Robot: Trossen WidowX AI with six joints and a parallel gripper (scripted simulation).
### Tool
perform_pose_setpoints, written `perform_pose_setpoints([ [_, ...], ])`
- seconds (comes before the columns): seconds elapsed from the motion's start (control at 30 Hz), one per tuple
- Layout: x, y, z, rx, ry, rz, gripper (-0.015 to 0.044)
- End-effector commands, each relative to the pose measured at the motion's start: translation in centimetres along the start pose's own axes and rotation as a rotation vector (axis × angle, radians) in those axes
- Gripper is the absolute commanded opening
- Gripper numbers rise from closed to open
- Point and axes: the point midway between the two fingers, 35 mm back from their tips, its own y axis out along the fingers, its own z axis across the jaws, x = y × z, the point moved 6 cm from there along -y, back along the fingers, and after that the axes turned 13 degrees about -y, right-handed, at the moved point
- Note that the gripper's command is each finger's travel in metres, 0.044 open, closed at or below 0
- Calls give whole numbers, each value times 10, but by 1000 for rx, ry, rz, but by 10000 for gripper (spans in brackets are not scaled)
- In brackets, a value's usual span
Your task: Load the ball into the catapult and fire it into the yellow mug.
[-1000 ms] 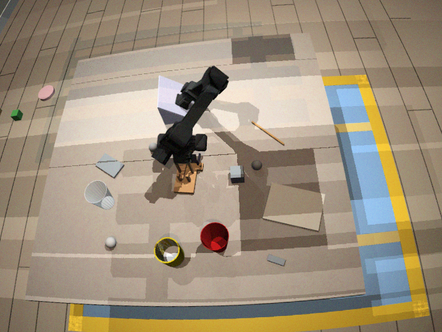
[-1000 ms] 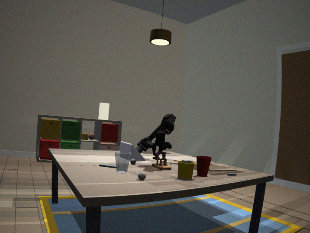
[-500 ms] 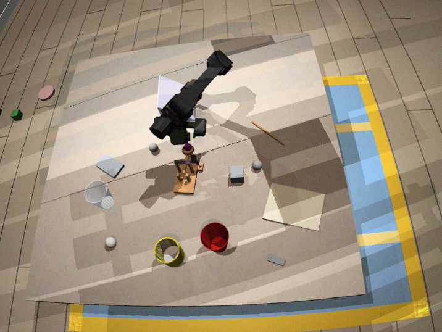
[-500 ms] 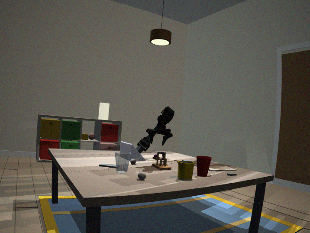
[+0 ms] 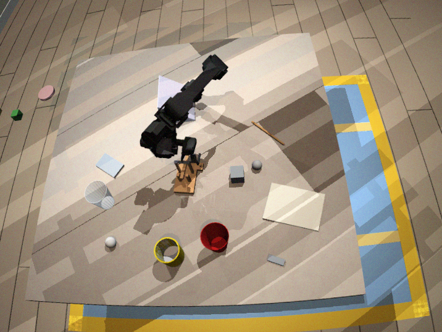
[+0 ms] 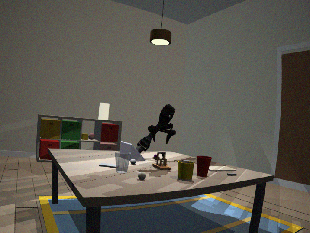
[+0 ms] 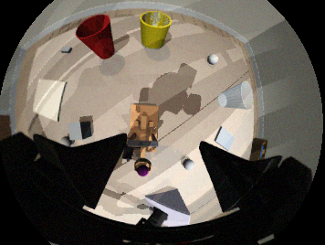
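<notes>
The wooden catapult stands on the table. The purple ball rests in the cup at the end of its throwing arm. The yellow mug stands upright beyond the catapult's front; the base points roughly at it, slightly toward its red-cup side. My gripper is wide open and empty, raised above the catapult, with the ball below its fingers. In the top view the arm hides the ball and the catapult's cup.
A red cup stands beside the mug. A clear cup, a white ball and a grey block lie around the catapult. A lilac wedge is behind it; a grey ball is near it.
</notes>
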Motion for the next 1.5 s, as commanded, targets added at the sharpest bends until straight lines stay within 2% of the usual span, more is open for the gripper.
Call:
perform_pose_setpoints([
  [0.0, 34, 0, -13, -9, 28, -133, 440],
  [0.53, 159, -14, -47, 109, 57, -620, 440],
  [1.2, 160, -14, -48, 112, 57, -625, 440],
  [1.47, 160, -14, -48, 112, 57, -625, 230],
])
